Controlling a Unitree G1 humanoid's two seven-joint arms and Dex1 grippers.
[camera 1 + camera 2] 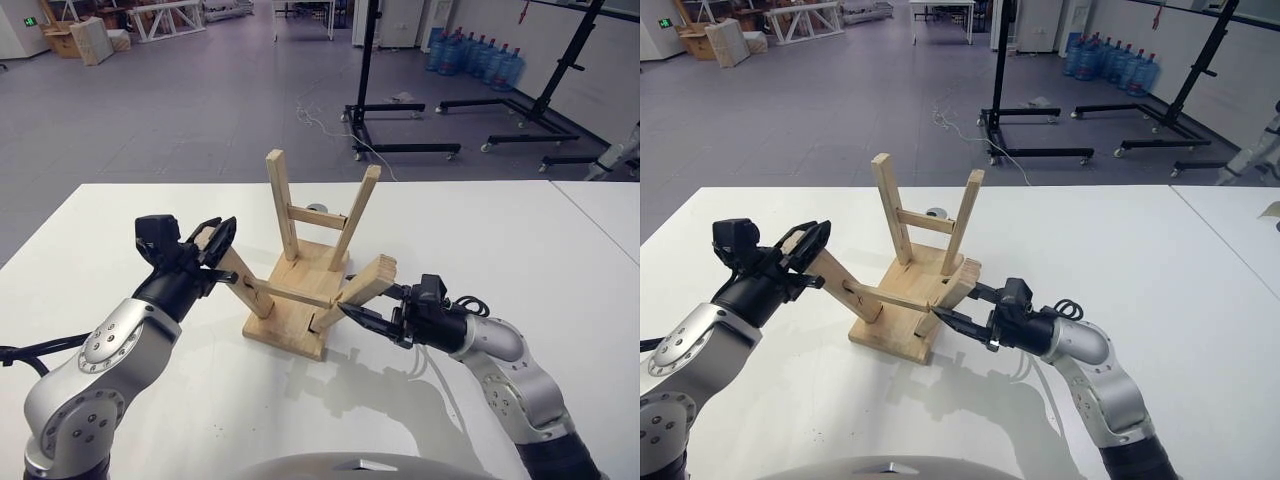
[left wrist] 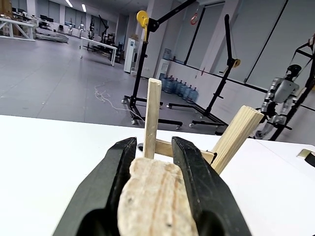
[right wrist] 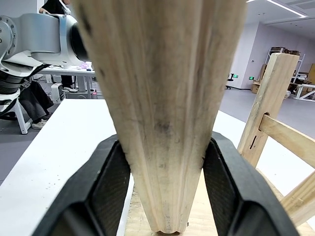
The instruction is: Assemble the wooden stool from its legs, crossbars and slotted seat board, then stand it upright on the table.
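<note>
The stool stands upside down on the white table [image 1: 120,215], its seat board [image 1: 283,322] lying flat. Two far legs [image 1: 282,205] [image 1: 357,215] rise upright, joined by a crossbar [image 1: 318,217]. The two near legs splay outward with a crossbar [image 1: 296,294] between them. My left gripper [image 1: 215,243] is shut on the top end of the left-leaning leg [image 1: 243,278], whose end sits between the fingers [image 2: 116,167]. My right gripper [image 1: 368,303] is shut on the right-leaning leg [image 1: 362,288], which stands large between the pads [image 3: 111,189].
A small round object [image 1: 933,212] lies on the table behind the stool. A second table [image 1: 605,215] adjoins at the right. Black wheeled stands [image 1: 400,120] and water bottles [image 1: 480,55] are on the floor beyond the far edge.
</note>
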